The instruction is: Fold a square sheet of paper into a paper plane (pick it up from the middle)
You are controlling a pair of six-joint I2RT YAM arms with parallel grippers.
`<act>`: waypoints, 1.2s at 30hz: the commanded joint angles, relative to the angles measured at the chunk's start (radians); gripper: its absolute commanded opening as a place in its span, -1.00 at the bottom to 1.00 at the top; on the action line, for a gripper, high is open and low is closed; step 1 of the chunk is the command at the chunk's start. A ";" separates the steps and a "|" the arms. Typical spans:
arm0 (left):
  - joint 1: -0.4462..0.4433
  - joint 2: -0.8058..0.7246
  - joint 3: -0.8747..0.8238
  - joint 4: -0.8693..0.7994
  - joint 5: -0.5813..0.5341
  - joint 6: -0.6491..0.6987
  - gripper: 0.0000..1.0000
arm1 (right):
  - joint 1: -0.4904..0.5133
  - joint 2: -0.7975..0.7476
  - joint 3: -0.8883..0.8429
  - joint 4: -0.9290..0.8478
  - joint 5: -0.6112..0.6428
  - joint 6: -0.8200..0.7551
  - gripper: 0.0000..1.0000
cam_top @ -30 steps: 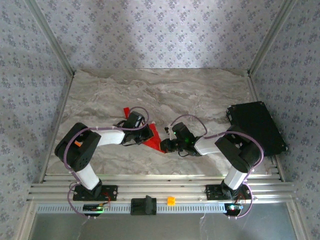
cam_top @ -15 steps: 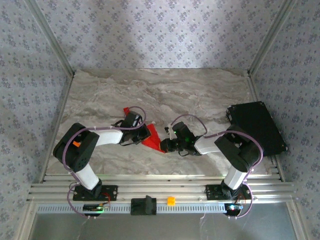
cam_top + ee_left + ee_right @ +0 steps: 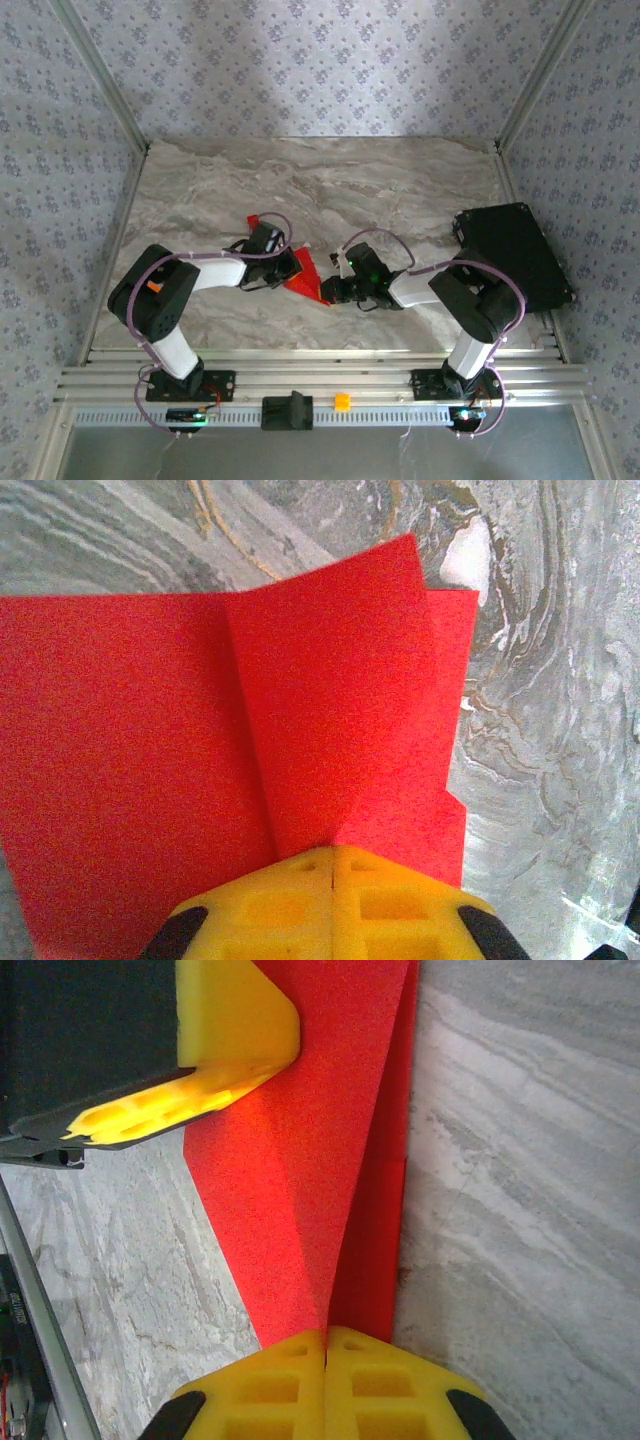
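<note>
I am gripping the creased paper point(image 3: 200, 730) near the front middle of the counter point(image 3: 330, 190): left gripper point(image 3: 332, 865) and right gripper point(image 3: 326, 1345) are each pinching an opposite edge. Any uneven pull could be tearing it or skewing the crease.

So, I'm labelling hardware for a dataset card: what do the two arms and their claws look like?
Both the left arm and the right arm have white links between bulky black joints, with purple cables looping along them. The left arm carries a small orange mark. The left claw and right claw have yellow fingers with moulded recesses.
</note>
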State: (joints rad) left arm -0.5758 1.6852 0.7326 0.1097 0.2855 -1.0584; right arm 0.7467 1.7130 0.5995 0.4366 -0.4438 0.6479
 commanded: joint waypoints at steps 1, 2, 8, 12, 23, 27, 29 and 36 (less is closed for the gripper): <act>0.020 0.045 -0.006 -0.074 -0.059 0.019 -0.87 | 0.011 0.052 -0.006 -0.080 -0.020 0.022 -0.96; 0.021 0.047 -0.003 -0.079 -0.061 0.021 -0.87 | 0.010 0.052 -0.006 -0.076 -0.024 0.026 -0.96; 0.034 0.050 -0.014 -0.088 -0.067 0.028 -0.88 | 0.003 0.049 -0.007 -0.072 -0.041 0.035 -0.92; 0.035 0.050 -0.016 -0.084 -0.063 0.038 -0.88 | -0.009 0.033 -0.015 -0.058 -0.058 0.045 -0.89; 0.035 0.075 -0.016 -0.069 -0.046 0.052 -0.92 | -0.040 -0.007 -0.048 -0.054 -0.112 0.052 -0.71; 0.035 0.080 -0.021 -0.065 -0.045 0.051 -0.92 | -0.044 -0.021 -0.062 -0.047 -0.131 0.041 -0.75; 0.035 0.082 -0.021 -0.064 -0.045 0.051 -0.92 | -0.044 -0.021 -0.066 -0.045 -0.137 0.035 -0.79; 0.035 0.080 -0.023 -0.065 -0.046 0.050 -0.92 | -0.041 0.010 -0.085 -0.046 -0.164 0.013 -0.95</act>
State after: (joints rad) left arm -0.5541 1.7115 0.7387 0.1501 0.3183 -1.0294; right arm 0.7013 1.7000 0.5522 0.4725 -0.5507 0.6838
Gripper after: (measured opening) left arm 0.049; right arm 0.055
